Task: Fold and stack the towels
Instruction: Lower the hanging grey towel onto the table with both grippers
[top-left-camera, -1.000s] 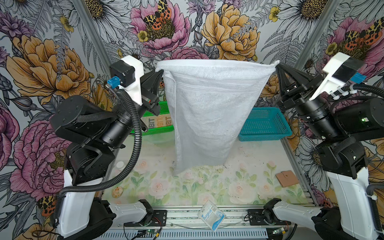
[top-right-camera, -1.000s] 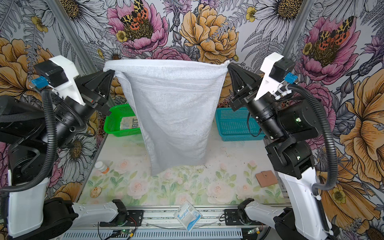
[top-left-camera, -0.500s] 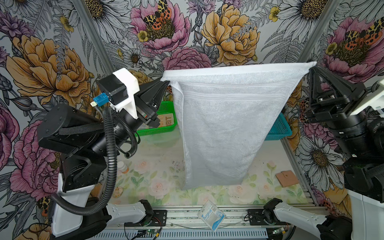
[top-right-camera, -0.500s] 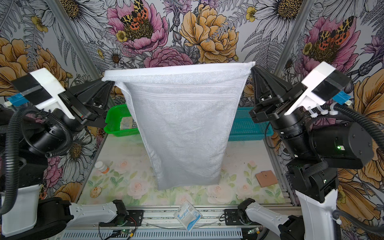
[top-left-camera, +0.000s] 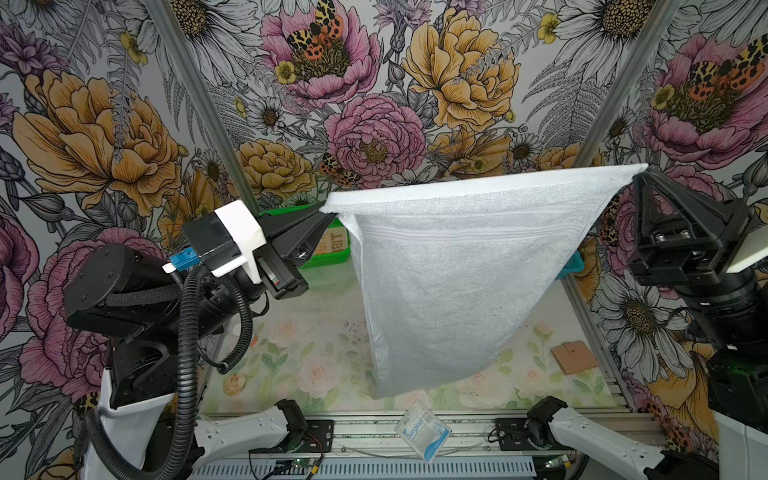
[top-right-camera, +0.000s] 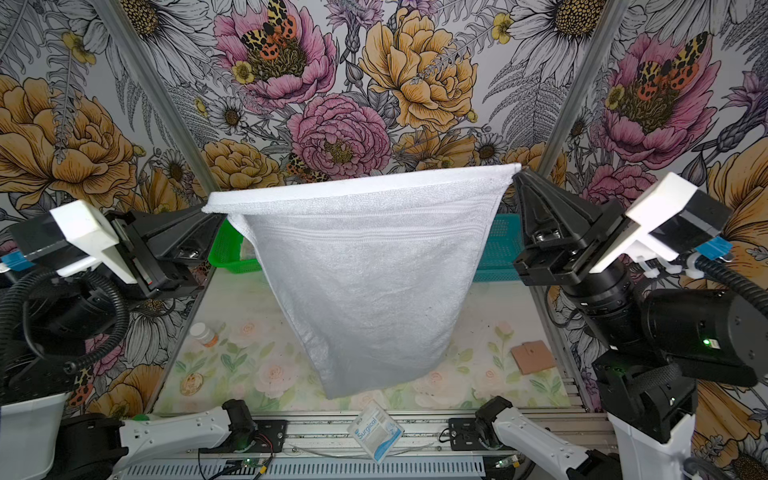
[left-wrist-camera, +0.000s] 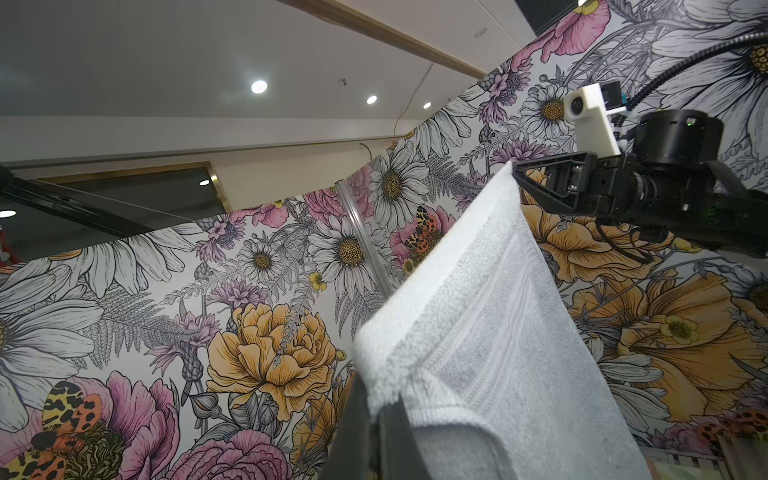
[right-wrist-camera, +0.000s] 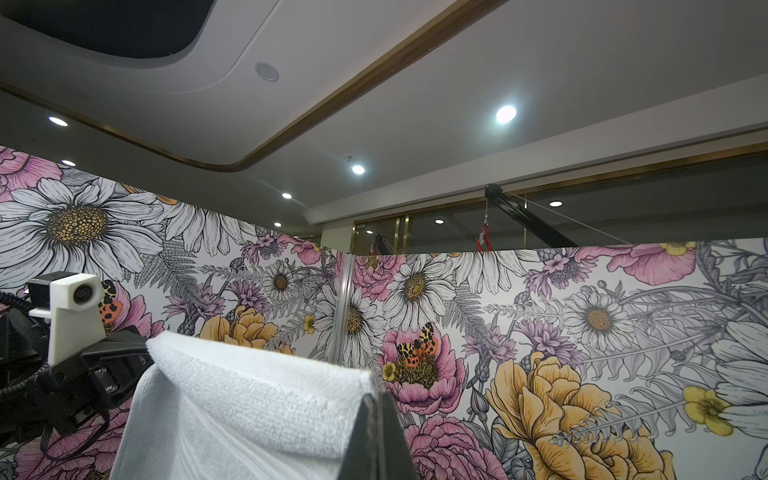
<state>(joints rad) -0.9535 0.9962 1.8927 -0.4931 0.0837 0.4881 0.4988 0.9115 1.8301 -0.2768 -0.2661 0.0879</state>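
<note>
Left pincer (top-left-camera: 328, 206), right pincer (top-left-camera: 636, 173) clamp towel (top-left-camera: 449, 291) top corners; top edge taut, lower edge above table (top-left-camera: 291, 357).

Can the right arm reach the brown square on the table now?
Probably not: the right gripper is shut on a corner of the towel, held up high. The brown square lies uncovered.

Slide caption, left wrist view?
A light grey towel stretched by its upper corners between left gripper and right gripper, jaws shut.
</note>
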